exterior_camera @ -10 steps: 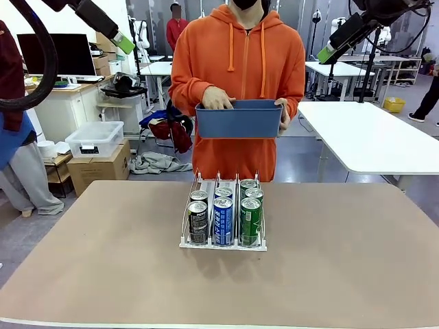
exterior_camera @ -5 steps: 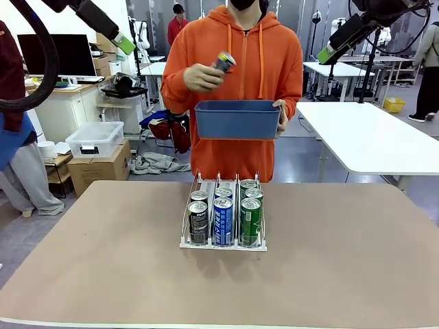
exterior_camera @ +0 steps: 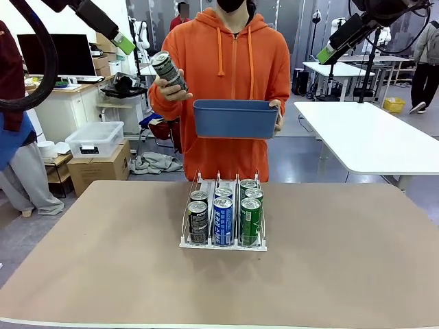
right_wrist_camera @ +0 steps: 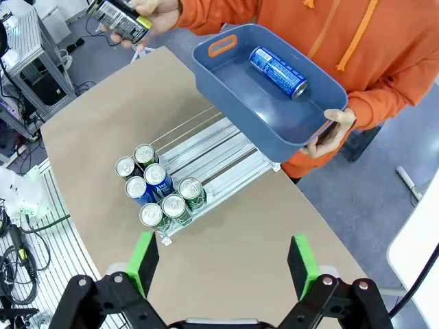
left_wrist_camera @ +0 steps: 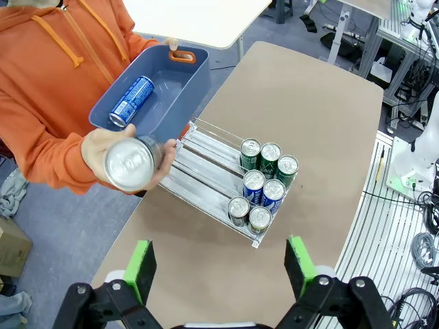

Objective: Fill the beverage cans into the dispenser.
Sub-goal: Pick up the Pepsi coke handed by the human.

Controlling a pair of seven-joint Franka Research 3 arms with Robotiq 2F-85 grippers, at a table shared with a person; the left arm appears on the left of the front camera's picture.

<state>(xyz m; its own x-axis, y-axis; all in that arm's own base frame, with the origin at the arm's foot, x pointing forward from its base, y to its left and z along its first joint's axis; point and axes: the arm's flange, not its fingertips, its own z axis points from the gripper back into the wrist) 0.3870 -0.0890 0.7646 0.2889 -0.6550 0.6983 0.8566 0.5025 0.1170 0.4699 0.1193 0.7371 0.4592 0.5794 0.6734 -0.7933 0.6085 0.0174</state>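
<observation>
— Front?
— A wire rack (exterior_camera: 223, 244) sits on the brown table (exterior_camera: 343, 260), seven cans (exterior_camera: 223, 221) upright at its near end. Behind it a person (exterior_camera: 233, 68) holds a blue plastic bin (exterior_camera: 235, 118) and a dark can (exterior_camera: 169, 70), tilted, top up-left.
— Left wrist?
— The left gripper (left_wrist_camera: 221, 264) is spread wide and empty, well above the rack.
— Right wrist?
— The right gripper (right_wrist_camera: 223, 264) is gaping too, empty. A blue can (right_wrist_camera: 278, 71) lies flat in the bin.
</observation>
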